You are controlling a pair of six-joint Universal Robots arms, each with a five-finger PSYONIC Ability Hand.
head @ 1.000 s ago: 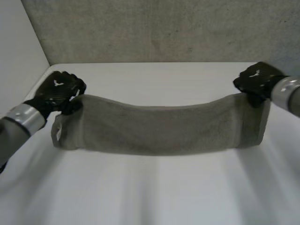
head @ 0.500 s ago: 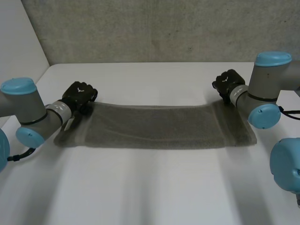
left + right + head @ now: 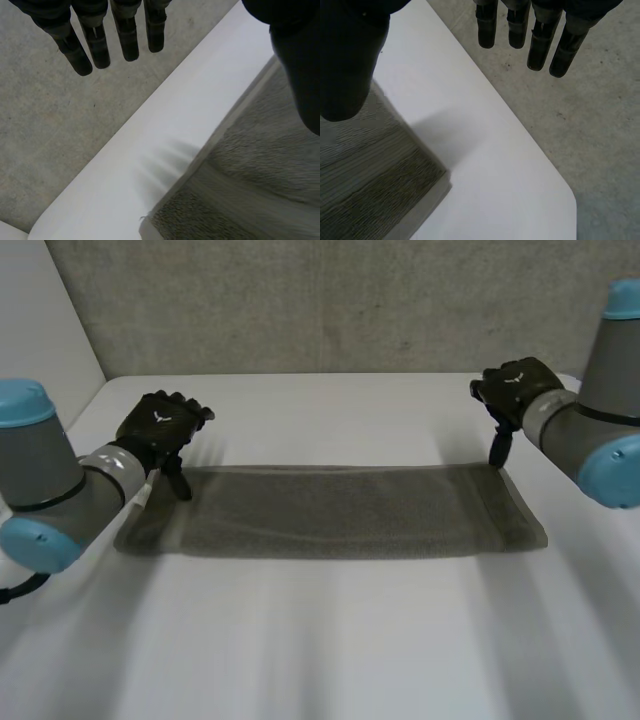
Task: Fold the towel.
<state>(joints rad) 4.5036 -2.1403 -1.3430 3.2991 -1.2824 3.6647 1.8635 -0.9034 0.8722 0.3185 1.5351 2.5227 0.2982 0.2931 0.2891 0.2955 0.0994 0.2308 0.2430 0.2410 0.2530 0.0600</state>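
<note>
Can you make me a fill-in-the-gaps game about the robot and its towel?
1. The towel lies ____ on the white table.
2. The left hand has its fingers ____, not curled.
3. The right hand, above the towel's far corner, holds ____.
Missing words: flat; straight; nothing.

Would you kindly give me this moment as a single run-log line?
towel: flat strip on table | left hand: open, above far-left corner | right hand: open, above far-right corner
</note>
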